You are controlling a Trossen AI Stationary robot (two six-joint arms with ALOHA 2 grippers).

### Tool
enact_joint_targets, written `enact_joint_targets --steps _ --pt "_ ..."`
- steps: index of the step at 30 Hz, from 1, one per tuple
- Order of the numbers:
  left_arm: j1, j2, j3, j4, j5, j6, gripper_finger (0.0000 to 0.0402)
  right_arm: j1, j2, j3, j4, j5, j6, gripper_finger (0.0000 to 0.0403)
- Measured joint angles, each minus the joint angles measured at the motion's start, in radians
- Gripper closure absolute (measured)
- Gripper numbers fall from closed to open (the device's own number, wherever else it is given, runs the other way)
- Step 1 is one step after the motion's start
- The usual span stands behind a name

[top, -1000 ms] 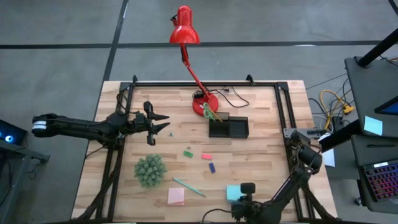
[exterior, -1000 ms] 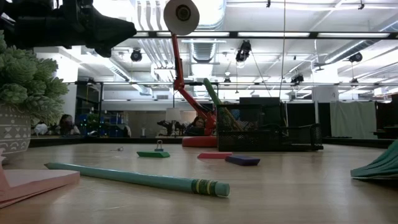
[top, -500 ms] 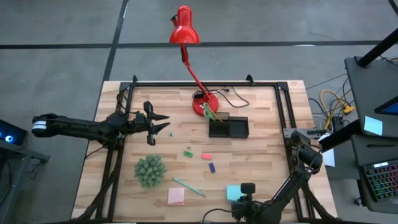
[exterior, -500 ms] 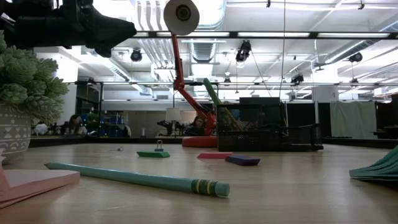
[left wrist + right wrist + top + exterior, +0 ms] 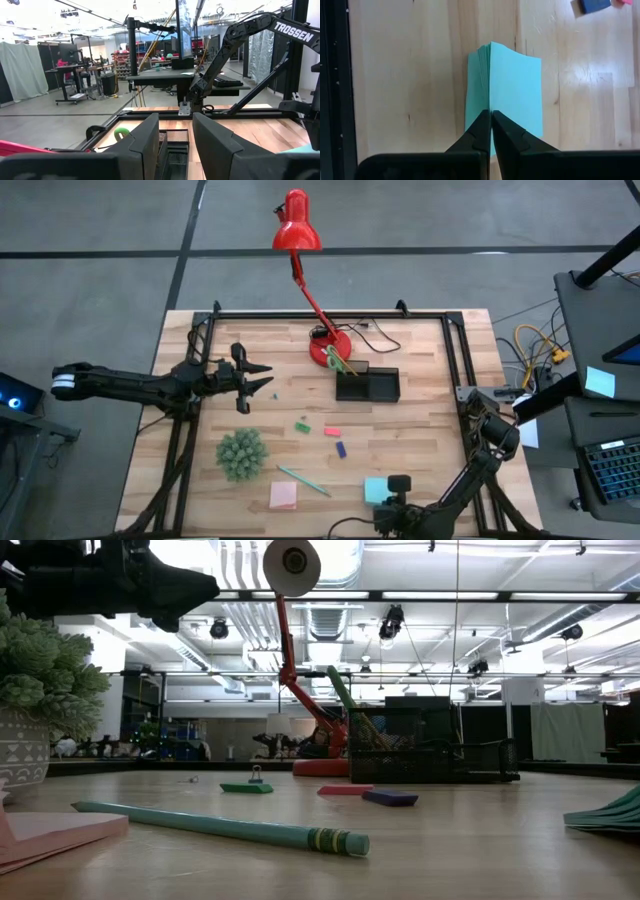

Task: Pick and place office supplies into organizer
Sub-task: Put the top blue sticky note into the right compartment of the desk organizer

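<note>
The black organizer [image 5: 368, 385] stands near the red lamp's base, with the green-handled scissors [image 5: 338, 361] leaning out of its left end. Green [image 5: 302, 426], red-pink [image 5: 332, 432] and purple [image 5: 341, 449] pieces lie on the table in front of it. The teal pencil [image 5: 303, 480] and pink pad [image 5: 283, 496] lie flat near the near edge. My right gripper [image 5: 491, 122] is at the near edge, shut on the light-blue pad [image 5: 512, 92]. My left gripper [image 5: 258, 380] hovers open over the table's left part, pointing right. My right gripper pinches the light-blue pad between its two fingers at the pad's edge [image 5: 491, 107] nearest the gripper. The pad is tilted: in the low view its one side [image 5: 575, 823] rests on the table and the other rises toward the gripper.
The red desk lamp's round base [image 5: 330, 348] stands right behind the organizer and its arm slants over the far edge. The green potted plant sits on the left, near the pencil. A black frame rail [image 5: 462, 360] runs along the table's right side.
In the low view the raised side of the light-blue pad has sunk a little, while its low side has stayed on the table.
</note>
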Motion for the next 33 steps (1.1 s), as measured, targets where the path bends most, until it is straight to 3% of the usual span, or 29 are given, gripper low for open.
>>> enact_joint_targets --steps 8,23,33 --pt "0.0 0.0 0.0 0.0 0.0 0.0 0.0294 0.0 0.0 0.0 0.0 -0.003 -0.002 0.0383" --pt "0.0 0.0 0.0 0.0 0.0 0.0 0.0294 0.004 0.014 0.0 0.046 0.001 -0.033 0.0276" --pt "0.0 0.0 0.0 0.0 0.0 0.0 0.0294 0.004 0.064 -0.002 0.025 0.05 -0.056 0.025"
